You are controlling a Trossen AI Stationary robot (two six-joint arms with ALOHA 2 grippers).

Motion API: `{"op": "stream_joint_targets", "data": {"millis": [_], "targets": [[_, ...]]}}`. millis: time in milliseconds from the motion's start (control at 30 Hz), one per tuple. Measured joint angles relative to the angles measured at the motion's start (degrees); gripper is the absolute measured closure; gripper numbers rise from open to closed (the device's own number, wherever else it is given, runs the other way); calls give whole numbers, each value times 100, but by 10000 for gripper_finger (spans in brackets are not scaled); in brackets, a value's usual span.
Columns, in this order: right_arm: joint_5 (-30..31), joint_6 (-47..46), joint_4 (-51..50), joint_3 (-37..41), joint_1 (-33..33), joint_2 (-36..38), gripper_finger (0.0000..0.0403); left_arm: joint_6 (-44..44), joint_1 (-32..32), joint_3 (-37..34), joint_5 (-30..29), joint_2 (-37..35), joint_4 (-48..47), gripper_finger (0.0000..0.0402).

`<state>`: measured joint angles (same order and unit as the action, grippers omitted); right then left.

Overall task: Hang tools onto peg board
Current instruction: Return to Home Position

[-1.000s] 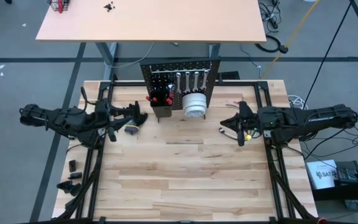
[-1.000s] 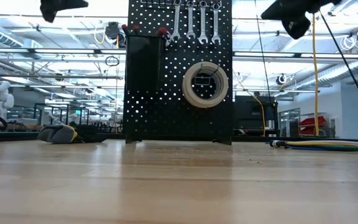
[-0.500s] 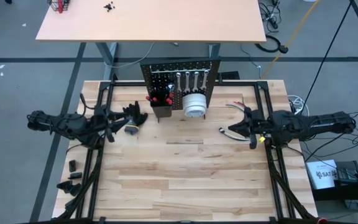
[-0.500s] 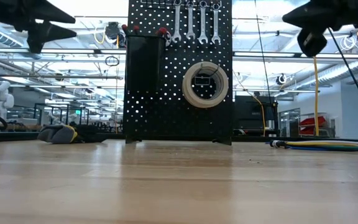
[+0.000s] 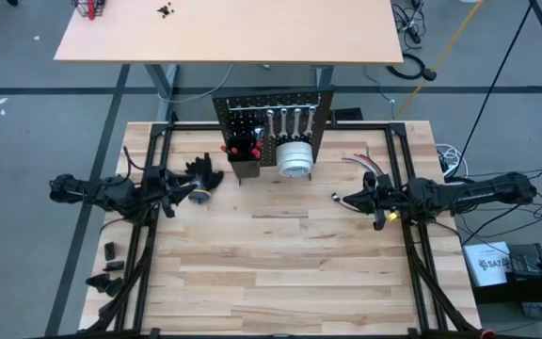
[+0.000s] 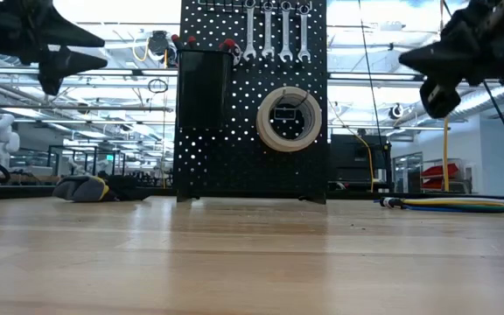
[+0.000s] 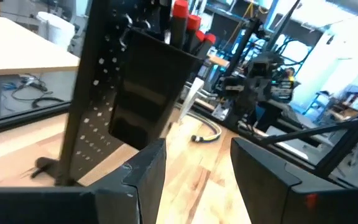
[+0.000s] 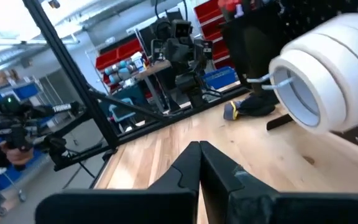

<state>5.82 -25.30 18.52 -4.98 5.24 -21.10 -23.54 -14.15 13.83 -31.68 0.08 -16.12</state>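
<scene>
The left gripper [image 7: 197,152] hovered with fingers apart near the peg board [image 5: 243,115]. The right gripper [image 8: 199,148], fingers together, faced the hung tape rolls [image 8: 319,78].

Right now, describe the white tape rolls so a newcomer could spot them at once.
Find the upright black peg board at the back edge of the wooden table. Below the row of silver wrenches and right of the black bin, the white tape rolls hang. They are the only white rings on the board.
</scene>
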Motion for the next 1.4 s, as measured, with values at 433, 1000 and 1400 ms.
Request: {"op": "stream_joint_targets", "data": {"millis": [433,1000,1400], "targets": [[-170,-101,488,416,-473,-3,403,-22,903,-984,1430,-4,1943,219],[-690,352,-277,412,-752,-70,403,214,2430,-1226,3016,9,1862,219],[-127,1067,-387,414,-474,-129,403,-63,2463,-1220,3046,17,1427,242]]}}
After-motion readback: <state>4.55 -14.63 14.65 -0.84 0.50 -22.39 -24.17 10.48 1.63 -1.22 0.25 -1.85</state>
